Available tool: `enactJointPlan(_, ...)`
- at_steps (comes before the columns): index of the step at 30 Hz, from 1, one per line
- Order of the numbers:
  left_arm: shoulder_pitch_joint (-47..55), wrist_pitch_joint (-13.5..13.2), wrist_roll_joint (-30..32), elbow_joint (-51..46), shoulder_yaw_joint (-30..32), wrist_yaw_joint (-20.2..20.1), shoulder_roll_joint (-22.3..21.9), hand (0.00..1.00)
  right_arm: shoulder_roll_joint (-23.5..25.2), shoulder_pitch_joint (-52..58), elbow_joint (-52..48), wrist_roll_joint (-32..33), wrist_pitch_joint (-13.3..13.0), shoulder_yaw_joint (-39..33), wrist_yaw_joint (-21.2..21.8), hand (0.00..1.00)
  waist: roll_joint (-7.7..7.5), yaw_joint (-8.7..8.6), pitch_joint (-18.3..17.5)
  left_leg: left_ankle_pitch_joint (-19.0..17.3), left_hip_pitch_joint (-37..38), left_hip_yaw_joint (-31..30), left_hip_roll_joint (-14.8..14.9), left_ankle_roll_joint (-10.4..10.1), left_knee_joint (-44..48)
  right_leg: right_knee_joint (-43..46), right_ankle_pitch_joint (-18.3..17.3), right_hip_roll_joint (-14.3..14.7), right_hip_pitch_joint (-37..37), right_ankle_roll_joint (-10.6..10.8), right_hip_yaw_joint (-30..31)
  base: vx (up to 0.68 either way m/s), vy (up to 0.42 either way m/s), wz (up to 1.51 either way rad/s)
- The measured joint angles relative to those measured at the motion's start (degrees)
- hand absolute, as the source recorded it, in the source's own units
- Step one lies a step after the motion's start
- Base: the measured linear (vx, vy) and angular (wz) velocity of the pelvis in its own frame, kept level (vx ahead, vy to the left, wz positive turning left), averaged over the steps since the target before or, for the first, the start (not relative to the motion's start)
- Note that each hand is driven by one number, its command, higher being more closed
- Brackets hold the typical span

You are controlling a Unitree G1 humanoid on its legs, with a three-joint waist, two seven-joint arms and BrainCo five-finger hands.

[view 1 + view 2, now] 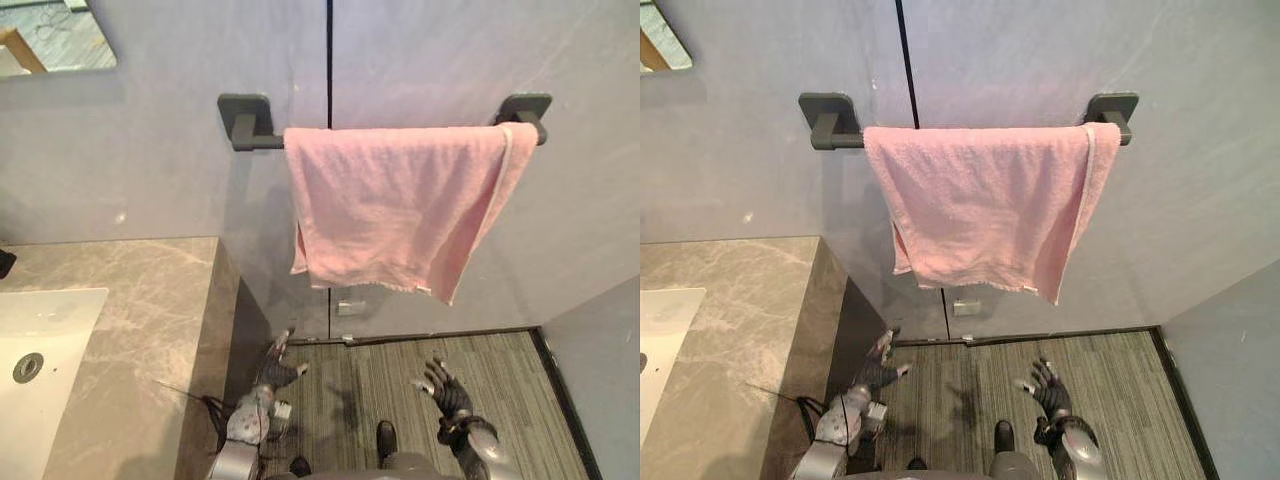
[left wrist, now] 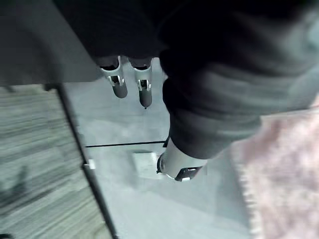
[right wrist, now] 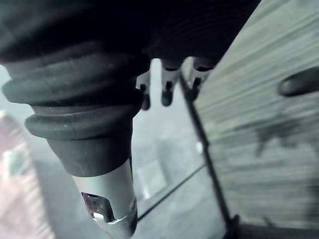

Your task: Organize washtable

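Left eye view is showing a pink towel (image 1: 400, 205) hanging over a dark towel bar (image 1: 258, 141) on the wall (image 1: 150, 160). It is hanging above the floor (image 1: 510, 390), just beside the end of the marble bench (image 1: 150, 300), which is carrying a white sink (image 1: 45, 335). The towel is draping unevenly: its lower edge is slanting, with 1 corner dangling lowest toward the robot's right. Both hands are hanging low, well below the cloth and apart from it. The left hand (image 1: 280, 368) and the right hand (image 1: 447, 390) are each spreading relaxed fingers and gripping nothing. Judging by its folds, the towel is going to behave as light, soft and limp, sagging wherever it is unsupported and sliding easily along the smooth bar. Pinching the 2 lower corners, or the hem near them, is looking like the surest hold for evening it out.
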Motion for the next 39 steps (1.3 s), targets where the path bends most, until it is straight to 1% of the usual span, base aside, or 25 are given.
enactJointPlan(4,-0.2,0.5,1.8,9.7,4.6,3.1,-0.2,0.0,1.1,-1.3,9.0,-2.5,0.7,-0.7,-3.0,0.0,-0.27,1.38,0.2,-1.2,0.4,3.2,0.7,-0.2,2.5,2.6,0.0,0.5,-1.4,0.0,3.3,-0.13,-0.014,-0.39)
enactJointPlan(8,-1.3,0.6,3.5,14.3,5.7,6.2,-0.2,0.0,1.2,-1.9,10.1,-3.8,1.1,-1.3,-4.8,0.0,-0.25,1.29,1.0,-5.2,-6.0,3.5,2.4,0.7,12.6,7.0,-0.5,0.7,-5.2,0.4,4.8,-0.16,-0.014,-0.11)
enactJointPlan(9,-1.7,0.5,3.9,15.0,6.2,6.4,-0.3,0.0,1.2,-2.1,10.6,-3.8,1.1,-1.4,-4.9,0.0,0.48,1.7,1.6,-5.5,-7.5,4.0,3.7,1.2,14.3,8.3,-0.6,1.1,-6.1,0.9,5.1,-0.15,0.001,-0.03)
enactJointPlan(10,-2.3,0.5,3.9,15.9,6.7,6.6,-0.9,0.0,1.0,-2.4,10.6,-3.8,1.1,-1.6,-5.1,0.0,0.59,2.17,2.0,-5.5,-8.0,3.9,4.4,1.2,15.0,15.9,-3.9,1.1,-8.3,-1.4,5.0,-0.16,-0.007,0.11)
enactJointPlan(11,-2.5,0.5,3.9,16.9,6.7,7.4,-0.9,0.0,1.1,-1.7,10.8,-3.8,1.1,-1.7,-5.7,0.0,0.32,2.62,1.9,-5.3,-8.4,2.7,4.9,1.0,15.8,28.1,-9.3,0.2,-10.4,-2.4,5.1,-0.1,-0.052,0.36)
enactJointPlan(12,-2.1,0.5,3.9,18.2,7.1,7.6,-0.8,0.0,1.9,-1.2,11.1,-3.8,0.9,-2.3,-5.9,0.0,-0.48,2.68,1.4,-5.0,-8.6,1.2,4.9,0.4,16.0,36.4,-12.3,-1.1,-10.2,-1.5,6.1,-0.08,-0.087,0.49)
enactJointPlan(14,-2.1,0.6,3.8,21.2,8.3,7.6,-0.8,0.0,2.5,-0.7,12.3,-4.2,0.6,-2.4,-5.9,0.0,-1.77,2.65,0.5,-4.3,-10.3,-1.4,4.3,-0.7,16.5,41.1,-14.8,-2.8,-8.1,-0.6,8.6,-0.05,-0.141,0.61)
enactJointPlan(15,-2.1,0.7,3.8,21.8,8.7,7.6,-0.9,0.0,2.5,-0.6,12.7,-4.3,0.7,-2.2,-5.8,0.0,-2.34,2.84,0.1,-3.8,-10.9,-2.2,4.0,-1.1,16.5,40.2,-15.7,-3.3,-7.0,0.1,9.4,-0.03,-0.266,0.69)
enactJointPlan(17,-2.4,0.7,2.9,23.1,11.3,8.0,-0.4,0.0,2.9,-2.1,15.5,-5.6,0.8,-2.1,-5.8,0.0,-4.33,3.56,-1.2,-1.2,-15.4,-4.4,3.6,-3.0,16.7,31.0,-22.4,-4.0,-4.3,3.0,8.3,-0.03,-0.354,0.49)
enactJointPlan(18,-2.5,0.6,2.5,23.1,11.6,8.1,-0.4,0.0,2.8,-2.8,16.1,-6.1,0.8,-2.0,-5.8,0.0,-4.2,3.96,-1.2,-0.3,-16.1,-4.6,3.8,-3.5,16.2,29.1,-23.5,-3.8,-3.7,2.8,7.6,-0.08,-0.349,0.26)
enactJointPlan(19,-2.9,0.6,1.9,23.6,12.2,8.5,-0.5,0.0,2.3,-4.1,17.0,-6.6,0.8,-1.6,-5.9,0.0,-3.38,4.15,-0.7,1.8,-17.1,-5.5,4.5,-4.5,14.7,26.1,-25.1,-2.8,-3.3,1.7,6.1,-0.12,-0.351,0.34)
enactJointPlan(20,-3.7,0.7,1.2,24.8,12.3,8.5,-1.1,0.0,1.1,-5.2,17.0,-6.7,0.8,-1.4,-5.9,0.0,-1.51,3.77,0.4,4.0,-17.2,-7.5,5.7,-5.2,12.9,25.9,-24.5,-1.4,-2.9,0.7,4.3,-0.14,-0.341,0.56)
enactJointPlan(21,-3.8,0.7,0.9,25.4,12.4,8.6,-1.4,0.0,0.6,-5.1,17.2,-6.8,0.8,-1.0,-5.9,0.0,-0.99,3.76,0.6,5.9,-17.1,-8.9,6.2,-5.8,10.9,26.2,-24.5,-0.5,-3.0,0.6,2.9,-0.16,-0.32,0.83)
enactJointPlan(22,-3.8,0.8,-0.1,25.7,12.4,8.6,-1.5,0.0,0.4,-5.1,17.7,-7.7,0.9,-0.9,-6.0,0.0,-0.61,3.77,0.5,9.4,-16.9,-10.4,6.8,-6.3,7.5,26.9,-24.4,0.6,-3.4,-0.1,0.5,-0.19,-0.296,0.99)
enactJointPlan(23,-3.8,0.8,-1.1,25.8,12.5,8.6,-1.4,0.0,-0.2,-5.9,18.4,-8.5,0.9,-0.9,-6.1,0.0,-0.25,3.68,0.3,15.4,-17.0,-10.4,7.1,-6.0,3.5,27.2,-24.1,1.0,-4.1,-2.1,-2.2,-0.21,-0.296,1.0)
enactJointPlan(24,-4.0,0.8,-1.5,25.8,12.4,8.6,-1.3,0.0,-0.4,-6.4,18.6,-8.8,0.9,-0.9,-6.1,0.0,-0.88,3.25,0.4,19.1,-16.8,-9.8,7.0,-6.4,0.4,26.4,-23.7,0.8,-4.3,-3.2,-3.7,-0.24,-0.269,0.89)
enactJointPlan(25,-4.7,0.8,-2.1,25.7,12.9,8.6,-1.3,0.0,-0.4,-7.8,19.0,-9.0,1.0,-0.9,-6.1,0.0,-0.98,3.01,1.0,17.2,-17.5,-4.5,8.2,-5.3,4.0,25.2,-22.6,0.9,-4.7,-5.3,-5.9,-0.21,-0.243,0.6)
enactJointPlan(26,-4.8,0.9,-2.7,25.8,13.4,8.6,-1.1,0.0,-0.5,-8.8,19.0,-9.0,1.0,-1.0,-6.4,0.0,-1.16,3.09,1.1,13.0,-17.6,-0.6,8.9,-4.3,9.8,24.9,-21.9,0.7,-4.9,-6.3,-6.9,-0.26,-0.288,0.72)
enactJointPlan(27,-4.5,1.0,-2.8,25.8,13.6,8.6,-1.3,0.0,-0.9,-9.6,18.4,-9.1,0.9,-1.2,-7.1,0.0,-1.74,2.75,1.4,6.8,-16.7,3.0,9.5,-3.0,18.3,24.5,-21.1,0.2,-4.8,-7.5,-9.6,-0.2,-0.212,0.63)
enactJointPlan(30,-4.6,1.0,-2.8,25.8,14.0,8.6,-2.7,0.0,-1.7,-9.2,18.5,-10.2,0.9,-2.3,-7.4,0.0,-0.85,2.6,1.2,-0.2,-11.9,5.3,11.0,-2.5,28.1,22.4,-19.8,0.2,-2.9,-8.0,-14.6,-0.16,-0.06,0.78)
enactJointPlan(34,-4.8,1.1,-2.8,25.7,14.6,8.5,-3.4,0.0,-1.6,-7.3,18.5,-10.6,1.1,-6.8,-7.6,0.0,0.76,2.13,0.2,-2.7,-6.2,6.5,12.8,-3.5,25.9,21.6,-18.3,-0.2,-2.9,-8.0,-22.4,-0.19,0.081,1.15)
enactJointPlan(36,-4.3,1.3,-2.7,25.1,14.5,8.5,-3.2,0.0,-0.4,-7.1,18.6,-10.6,1.4,-8.8,-7.5,0.0,0.65,2.16,0.1,-0.7,-6.6,6.5,10.4,-5.4,16.4,18.7,-16.8,0.1,-3.1,-7.4,-25.2,-0.15,0.077,1.19)
enactJointPlan(37,-4.2,1.3,-2.7,24.8,14.2,8.6,-2.7,0.0,-0.2,-6.4,19.1,-10.6,1.5,-8.8,-7.5,0.0,-0.42,1.68,-0.9,1.1,-4.0,4.1,8.6,-6.1,8.5,14.3,-14.7,-0.4,-3.2,-7.9,-26.7,-0.2,0.127,1.17)
enactJointPlan(38,-4.3,1.5,-2.7,24.8,14.3,8.5,-2.1,0.0,0.6,-6.8,19.5,-10.8,1.3,-10.5,-7.6,0.0,-0.14,2.13,-0.9,-1.9,-4.6,5.4,10.0,-4.0,15.3,11.1,-11.3,-0.3,-2.2,-7.2,-30.8,-0.18,0.118,1.0)
enactJointPlan(39,-4.2,1.5,-2.7,24.8,14.3,8.5,-2.3,0.0,0.5,-7.0,19.7,-10.8,1.4,-10.8,-7.6,0.0,0.15,2.3,-0.8,-1.7,-4.8,6.0,10.6,-4.2,16.2,11.1,-11.0,-0.3,-2.0,-7.2,-31.6,-0.12,0.17,1.27)
